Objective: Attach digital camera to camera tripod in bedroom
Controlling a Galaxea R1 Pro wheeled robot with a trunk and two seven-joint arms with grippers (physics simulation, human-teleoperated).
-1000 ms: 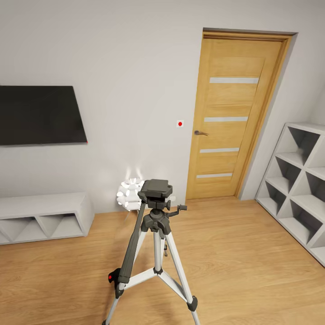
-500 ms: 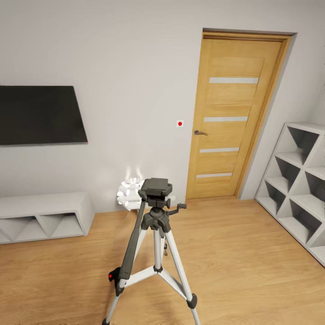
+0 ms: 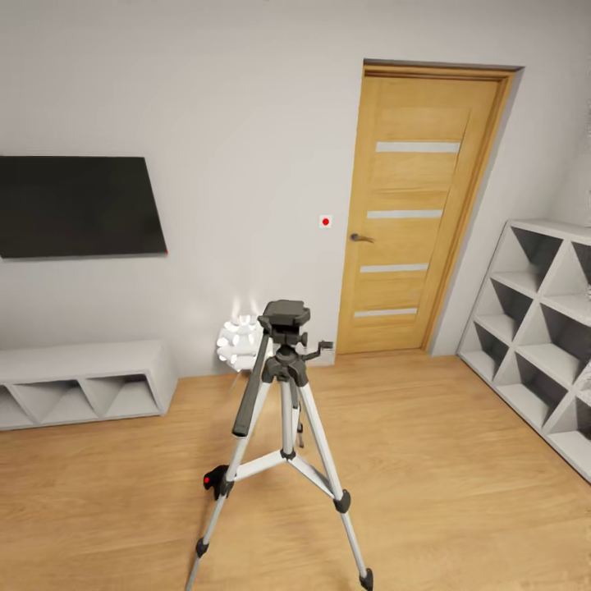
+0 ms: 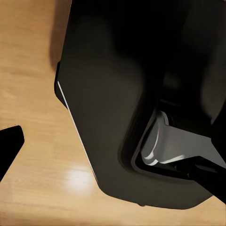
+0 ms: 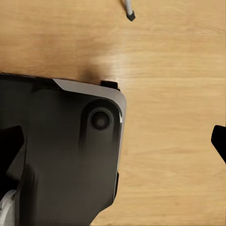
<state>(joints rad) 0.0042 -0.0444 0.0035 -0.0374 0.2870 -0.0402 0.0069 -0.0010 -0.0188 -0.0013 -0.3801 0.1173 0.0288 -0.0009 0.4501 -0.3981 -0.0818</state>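
Observation:
The camera tripod [image 3: 285,386] stands on the wood floor in the middle of the head view, silver legs spread and its black head plate bare. Its long black pan handle slopes down to the left. The digital camera [image 3: 215,480], small and black with a red button, lies on the floor by the tripod's left leg. One tripod foot [image 5: 130,15] shows in the right wrist view. My right gripper [image 5: 113,146] hangs open over the floor and my own dark base. My left gripper [image 4: 110,160] is also open, one fingertip [image 4: 8,148] showing against the planks.
A wooden door [image 3: 414,209] is shut in the far wall. White cube shelves [image 3: 542,328] line the right wall. A low white cabinet [image 3: 82,382] sits under a black wall screen [image 3: 78,205]. A white lamp [image 3: 238,341] glows behind the tripod.
The whole head view has shifted: the camera has drawn back, so the tripod looks smaller and more of its legs and feet show. Nothing in the room has moved.

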